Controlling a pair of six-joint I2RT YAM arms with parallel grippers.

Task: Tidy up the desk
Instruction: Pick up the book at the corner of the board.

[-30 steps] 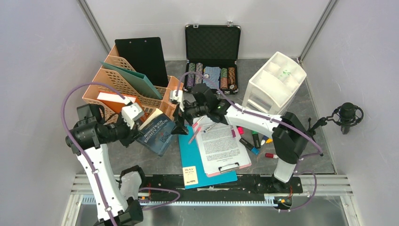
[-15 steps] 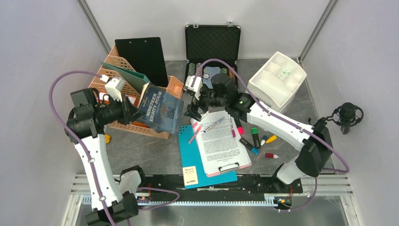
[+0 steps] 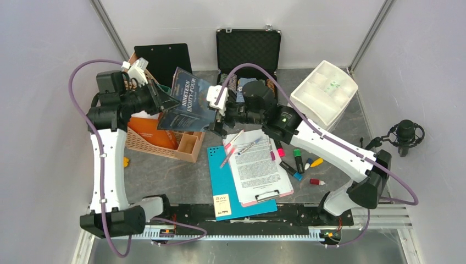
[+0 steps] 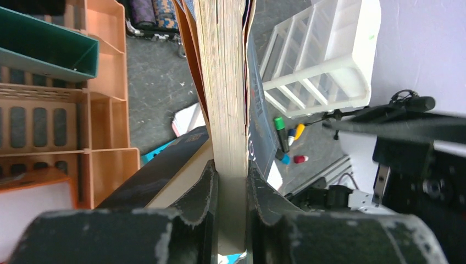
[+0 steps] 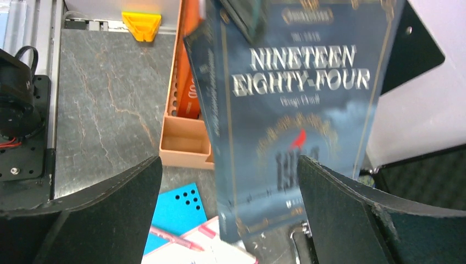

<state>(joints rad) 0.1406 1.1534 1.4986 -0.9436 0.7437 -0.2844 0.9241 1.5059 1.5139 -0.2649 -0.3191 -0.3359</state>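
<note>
Over the desk (image 3: 165,176), one book (image 3: 189,102)

Book (image 3: 189,102) bars the organizer (image 3: 156,150) top; desk (image 3: 165,179) in front lies bare.

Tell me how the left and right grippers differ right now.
The left gripper is shut on the blue book, pinching its page block; the right gripper is open and holds nothing. The left one bears the book above the orange organizer; the right one only faces its cover, fingers spread wide. Both are aimed at the same book.
</note>
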